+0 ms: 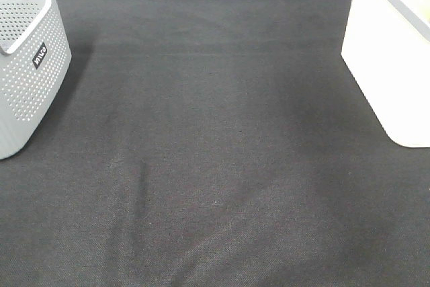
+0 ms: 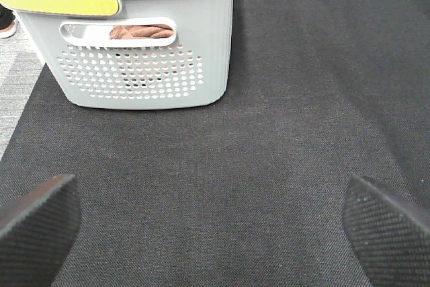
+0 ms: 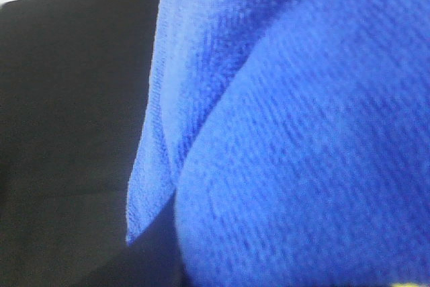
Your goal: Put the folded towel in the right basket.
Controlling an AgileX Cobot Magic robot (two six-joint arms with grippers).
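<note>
The folded towel (image 3: 295, 132) is bright blue and fills most of the right wrist view, hanging close to the camera with a free corner above the dark table cloth. It hides my right gripper's fingers, and it appears to hang from them. The right basket (image 1: 390, 65) is white and stands at the right edge of the exterior high view. Neither arm nor the towel shows in that view. My left gripper (image 2: 215, 233) is open and empty, low over the black cloth, with its fingertips (image 2: 37, 223) wide apart.
A grey perforated basket (image 1: 30, 65) stands at the far left; in the left wrist view (image 2: 144, 72) it holds a brown towel (image 2: 141, 31) and a grey one. Black cloth (image 1: 215, 166) covers the table between the baskets.
</note>
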